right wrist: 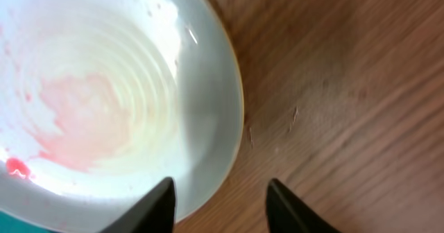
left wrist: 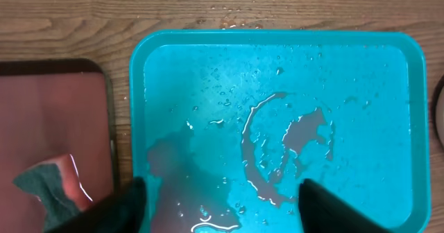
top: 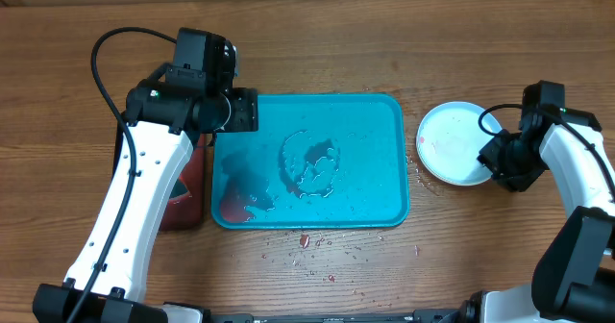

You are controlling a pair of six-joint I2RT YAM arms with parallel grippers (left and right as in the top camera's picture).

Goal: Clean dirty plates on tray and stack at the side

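Observation:
The teal tray [top: 380,121] lies mid-table, wet, with a puddle and a reddish smear at its front left; no plate is on it. A round pale plate [top: 447,140] with a pink smear lies on the wood right of the tray; whether others lie under it I cannot tell. My left gripper [top: 248,111] is open and empty above the tray's left edge; in the left wrist view the gripper [left wrist: 222,209] hangs over the wet tray [left wrist: 277,87]. My right gripper [top: 495,160] is open and empty at the plate's right rim, one finger [right wrist: 218,205] over the plate [right wrist: 104,87], the other over wood.
A black tray with red inside [top: 187,193] lies left of the teal tray, partly under my left arm. In the left wrist view this black tray [left wrist: 48,108] holds a green sponge [left wrist: 45,188]. Red crumbs and droplets [top: 307,241] are scattered on the wood in front of the tray.

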